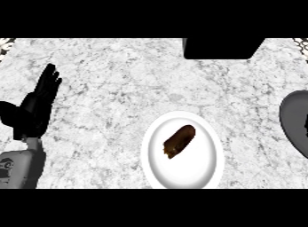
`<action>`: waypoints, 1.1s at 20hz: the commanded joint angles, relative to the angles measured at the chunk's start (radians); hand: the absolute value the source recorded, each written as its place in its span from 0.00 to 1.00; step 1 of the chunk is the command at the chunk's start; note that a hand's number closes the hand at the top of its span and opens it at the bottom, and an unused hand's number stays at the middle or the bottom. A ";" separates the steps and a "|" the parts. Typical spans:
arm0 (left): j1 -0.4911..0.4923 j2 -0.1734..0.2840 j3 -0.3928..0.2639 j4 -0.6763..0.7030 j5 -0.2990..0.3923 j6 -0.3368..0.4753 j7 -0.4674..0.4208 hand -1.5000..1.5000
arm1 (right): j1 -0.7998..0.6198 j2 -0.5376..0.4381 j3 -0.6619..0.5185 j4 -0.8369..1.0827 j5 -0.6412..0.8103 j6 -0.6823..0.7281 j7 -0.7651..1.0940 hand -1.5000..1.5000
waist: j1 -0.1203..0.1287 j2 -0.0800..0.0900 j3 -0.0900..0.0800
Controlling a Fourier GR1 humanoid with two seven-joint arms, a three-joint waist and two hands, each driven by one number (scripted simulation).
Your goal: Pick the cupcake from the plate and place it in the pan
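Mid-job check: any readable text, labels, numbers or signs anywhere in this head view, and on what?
None can be read.
Left forearm: small dark marks on the grey casing, too small to read.
White plate, brown item on it, grey pan, marble counter: no lettering.

White plate (pixel 182 166), round, lies flat on the marbled bench (pixel 117 80), low in the view and a little right of centre. On it a single dark brown item, elongated, tilted with its upper end to the right: the cupcake (pixel 179 141), slightly above the plate's middle. Grey pan (pixel 294 115) at the right edge, partly cut off, well apart from the plate; something dark with a red spot lies inside.
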 commanded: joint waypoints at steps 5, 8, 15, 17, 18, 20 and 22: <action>-0.010 -0.010 -0.021 -0.044 -0.003 0.002 0.045 0.50 | -0.138 -0.180 -0.184 0.598 0.022 -0.126 -0.340 1.00 | 0.031 0.006 0.002; 0.017 -0.029 -0.045 -0.065 -0.022 0.011 0.035 0.50 | -0.243 -0.207 -0.199 0.837 0.011 -0.182 -0.471 1.00 | 0.033 0.004 0.001; -0.024 -0.041 -0.032 0.021 -0.022 0.012 -0.022 0.50 | -0.438 -0.242 -0.245 1.313 0.012 -0.310 -0.711 1.00 | 0.045 0.013 0.003; -0.050 -0.020 -0.017 0.039 -0.015 0.002 -0.003 0.50 | -0.443 -0.238 -0.296 1.361 -0.085 -0.211 -0.751 1.00 | 0.038 0.013 0.004; -0.049 -0.012 -0.015 -0.012 0.000 -0.005 0.036 0.50 | -0.440 -0.263 -0.292 1.412 -0.069 -0.185 -0.742 0.00 | 0.044 0.011 0.004; -0.032 -0.036 -0.032 0.022 -0.018 0.007 0.007 0.50 | -0.453 -0.235 -0.277 1.427 -0.114 -0.013 -0.721 0.00 | 0.042 0.012 0.004; -0.047 -0.023 -0.027 -0.006 -0.018 0.008 0.030 0.50 | -0.481 -0.257 -0.290 1.498 -0.128 0.051 -0.734 0.00 | 0.046 0.012 0.005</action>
